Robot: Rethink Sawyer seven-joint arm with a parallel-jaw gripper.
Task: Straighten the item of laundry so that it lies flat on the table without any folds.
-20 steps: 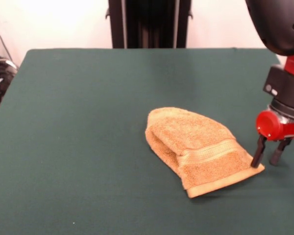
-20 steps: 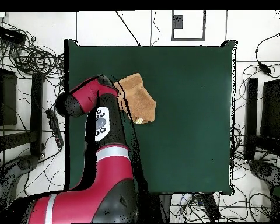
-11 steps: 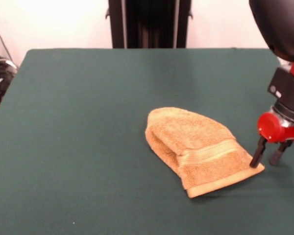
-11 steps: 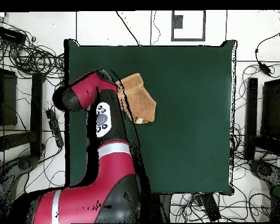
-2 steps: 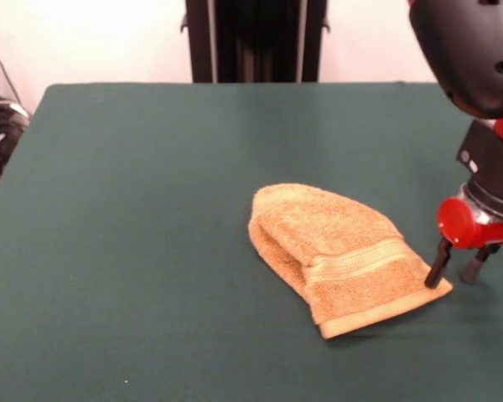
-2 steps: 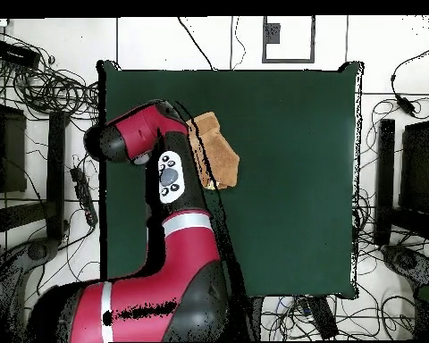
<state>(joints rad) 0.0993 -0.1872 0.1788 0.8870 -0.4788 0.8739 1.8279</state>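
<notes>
Towel (image 5: 339, 255), orange-tan terry, one item: lying folded over on itself on the green counter (image 5: 134, 209), right of centre in the front view and toward the near edge. Its rounded, doubled-up end is pointing toward the far side; its squared end, with a woven band stripe running across it and a flat hem below, is pointing toward the near right. A fold is showing along the left side, where the upper layer is overlapping the lower one.

Claw (image 5: 455, 274), black two-fingered, on a red and black arm (image 5: 478, 100): coming down at the right edge of the front view, with its fingers spread apart and gripping nothing. The left finger is standing at the towel's near-right corner, touching or just beside the hem; which of the two cannot be told. The other finger is standing on the bare counter just right of the towel.

Overhead view: towel (image 6: 220, 156) lying just left of the counter's centre, in its upper half, partly hidden under the arm (image 6: 169, 179), which is reaching up from the bottom of the picture and bending over the counter's left edge. The claw itself is hidden beneath the arm in this view.

Surroundings: black cables (image 6: 44, 85) lying on the floor around the counter.
</notes>
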